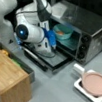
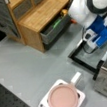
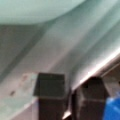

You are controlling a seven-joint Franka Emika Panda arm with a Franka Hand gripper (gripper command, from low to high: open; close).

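Note:
In a front view my gripper (image 1: 54, 45) reaches over the lowered oven door (image 1: 52, 57) to the front edge of a teal tray (image 1: 70, 42) inside the toaster oven (image 1: 95, 25). A teal bowl (image 1: 62, 31) with something orange in it sits on that tray. In the wrist view the dark fingers (image 3: 50, 90) of the gripper (image 3: 71, 97) stand close together, shut on the tray's (image 3: 62, 50) thin front edge, with the bowl (image 3: 37, 10) just beyond. The blue hand (image 2: 102, 37) also shows above the door (image 2: 89, 57).
A pink pan (image 1: 95, 83) rests on a white hob (image 1: 85, 90) at a front view's right, also the pan (image 2: 63, 99). The wooden cabinet (image 2: 39, 14) has an open drawer (image 2: 54, 28) with green and yellow items, close beside the oven door.

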